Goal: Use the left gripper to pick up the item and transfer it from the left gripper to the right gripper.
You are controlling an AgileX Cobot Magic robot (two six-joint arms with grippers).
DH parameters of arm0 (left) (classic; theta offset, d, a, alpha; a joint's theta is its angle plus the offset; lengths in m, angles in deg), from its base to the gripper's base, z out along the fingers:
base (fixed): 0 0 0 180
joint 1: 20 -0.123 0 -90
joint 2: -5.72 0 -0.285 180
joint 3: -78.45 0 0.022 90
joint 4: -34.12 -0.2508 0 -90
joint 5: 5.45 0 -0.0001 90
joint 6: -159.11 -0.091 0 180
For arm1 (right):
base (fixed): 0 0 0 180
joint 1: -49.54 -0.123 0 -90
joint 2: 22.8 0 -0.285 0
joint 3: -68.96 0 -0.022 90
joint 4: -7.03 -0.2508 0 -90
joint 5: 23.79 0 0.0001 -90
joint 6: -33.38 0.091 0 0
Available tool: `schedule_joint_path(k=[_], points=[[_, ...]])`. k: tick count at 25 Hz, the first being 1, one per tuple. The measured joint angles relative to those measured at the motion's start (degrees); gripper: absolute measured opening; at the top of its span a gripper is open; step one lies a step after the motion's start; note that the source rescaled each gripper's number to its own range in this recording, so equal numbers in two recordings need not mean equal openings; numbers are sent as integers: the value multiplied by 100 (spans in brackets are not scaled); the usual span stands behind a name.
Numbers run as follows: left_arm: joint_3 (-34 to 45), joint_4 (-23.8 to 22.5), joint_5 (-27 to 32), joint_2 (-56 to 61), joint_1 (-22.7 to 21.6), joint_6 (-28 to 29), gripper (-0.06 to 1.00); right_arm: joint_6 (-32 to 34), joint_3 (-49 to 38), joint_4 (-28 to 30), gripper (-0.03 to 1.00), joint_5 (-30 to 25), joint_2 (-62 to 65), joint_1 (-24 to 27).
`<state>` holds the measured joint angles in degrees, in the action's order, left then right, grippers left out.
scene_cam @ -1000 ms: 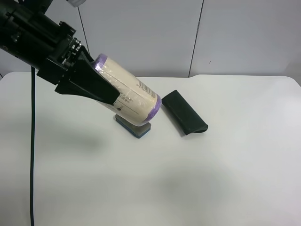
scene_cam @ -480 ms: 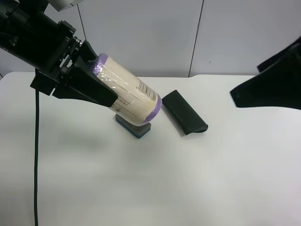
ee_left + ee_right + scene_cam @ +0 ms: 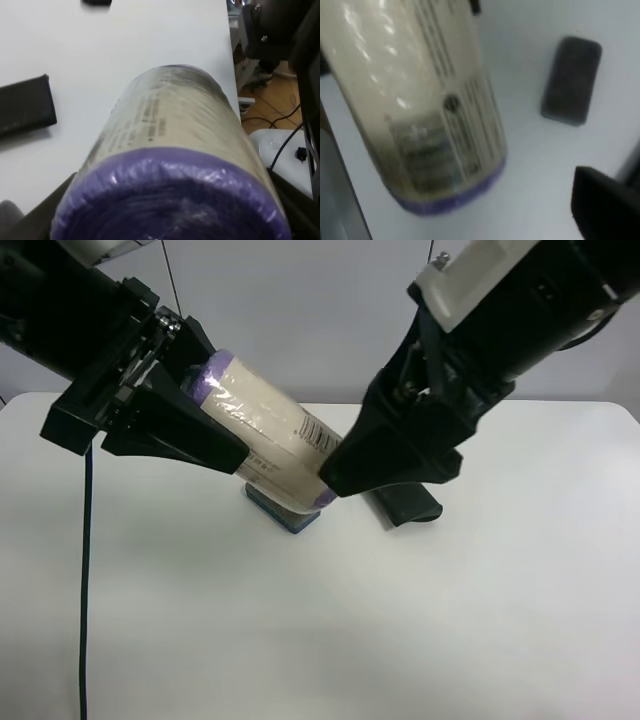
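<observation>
The item [image 3: 268, 425], a cream canister with purple ends, is held tilted above the table by my left gripper [image 3: 238, 438], which is shut on its upper part. It fills the left wrist view [image 3: 175, 130]. My right gripper [image 3: 335, 478], black with a white bracket, is open at the canister's lower purple end. In the right wrist view the canister [image 3: 420, 100] sits between the jaws, and one dark finger [image 3: 605, 205] stands apart from it.
A grey-and-blue eraser block [image 3: 290, 516] lies on the white table [image 3: 200, 620] right under the canister. A flat black case [image 3: 410, 506] lies beside it, partly hidden by the right arm. A dark rounded block [image 3: 572, 80] shows on the table in the right wrist view.
The right arm has come in from the exterior high view's right and brought its open gripper to the canister's lower end. The left gripper has lifted the canister slightly.
</observation>
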<state>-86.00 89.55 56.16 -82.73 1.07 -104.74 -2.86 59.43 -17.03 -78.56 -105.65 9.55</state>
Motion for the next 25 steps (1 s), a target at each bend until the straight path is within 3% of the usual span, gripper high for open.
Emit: schedule_joint_path(k=[11, 25], points=[[0, 111, 27, 0, 0, -304, 0, -385, 79, -350, 100, 192, -428, -123], [0, 878, 463, 5, 0, -1228, 0, -496, 82, -613, 100, 194, -598, -123]])
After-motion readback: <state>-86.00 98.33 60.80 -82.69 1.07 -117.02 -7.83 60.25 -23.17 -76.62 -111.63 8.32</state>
